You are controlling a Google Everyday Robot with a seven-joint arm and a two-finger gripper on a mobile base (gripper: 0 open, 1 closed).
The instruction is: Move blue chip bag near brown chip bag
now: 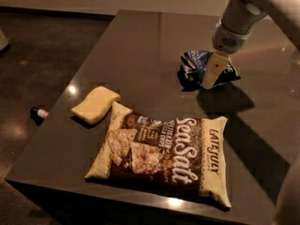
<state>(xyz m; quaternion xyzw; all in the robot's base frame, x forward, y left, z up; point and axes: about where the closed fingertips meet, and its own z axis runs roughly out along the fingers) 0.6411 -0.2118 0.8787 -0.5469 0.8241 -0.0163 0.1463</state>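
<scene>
A: Where is the claw?
B: The claw (210,76) hangs low over the blue chip bag (194,62), on the far side of the desk (140,46). Open or closed, I cannot tell.
A: And the bags?
B: The blue chip bag lies crumpled, well apart from the brown chip bag (164,158), which lies flat by the near edge. A yellow sponge (96,104) sits just beside it
</scene>
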